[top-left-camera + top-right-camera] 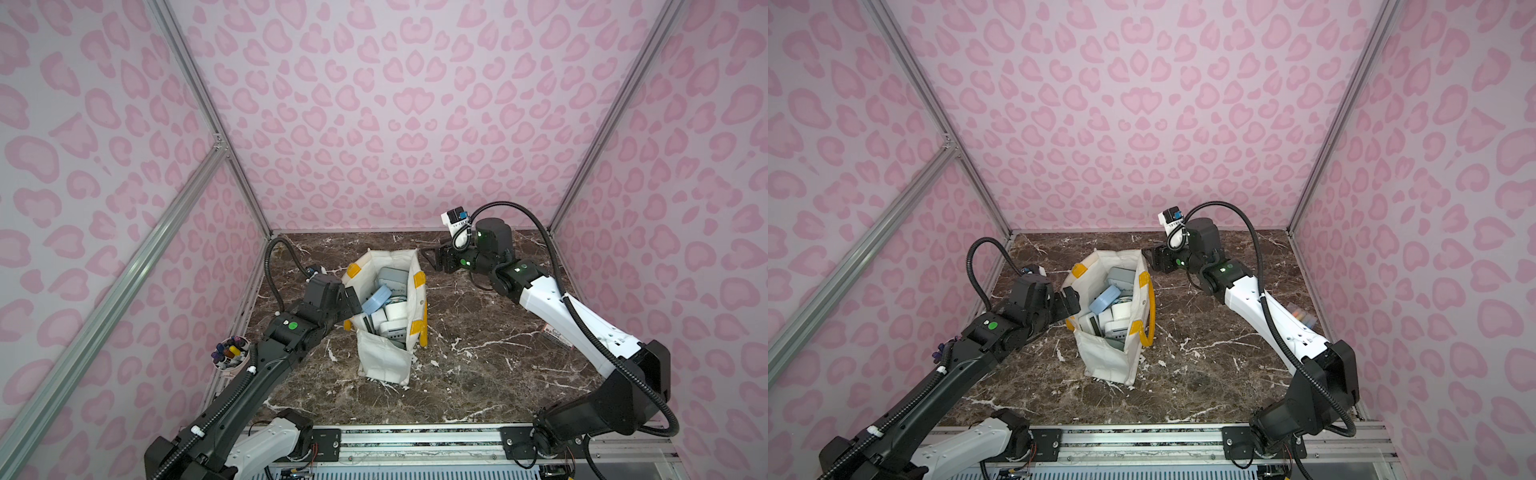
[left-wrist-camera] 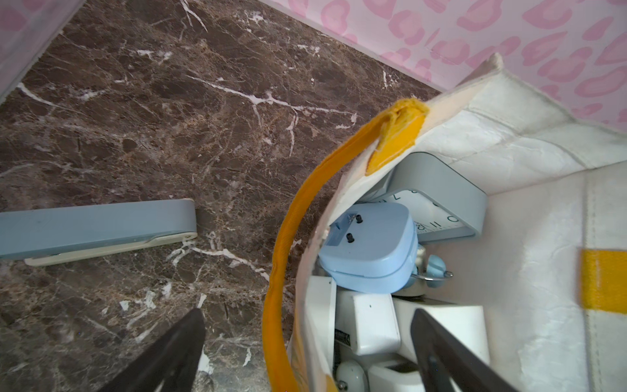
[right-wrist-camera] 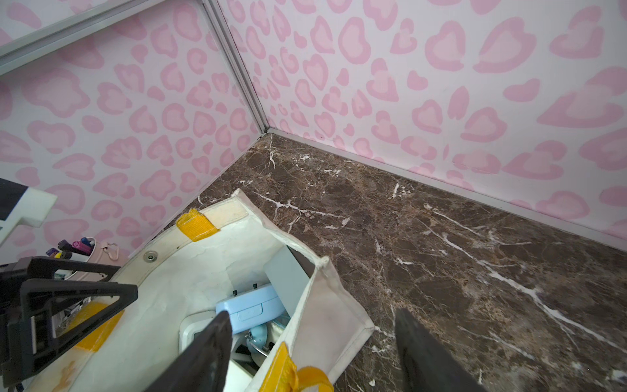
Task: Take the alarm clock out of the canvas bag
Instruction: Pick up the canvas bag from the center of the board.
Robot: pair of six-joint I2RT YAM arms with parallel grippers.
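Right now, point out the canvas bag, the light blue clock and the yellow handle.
canvas bag [image 1: 384,359]: in a top view, near outer wall.
light blue clock [image 2: 369,251]: left wrist view, its back.
yellow handle [image 2: 278,288]: left wrist view, mid strap.

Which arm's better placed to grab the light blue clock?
Left, probably. The left gripper is open astride the canvas bag rim, one finger inside, with the light blue clock right before it. The right gripper is open at the far corner, farther off.

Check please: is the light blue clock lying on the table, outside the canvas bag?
No, the light blue clock lies inside the open canvas bag.
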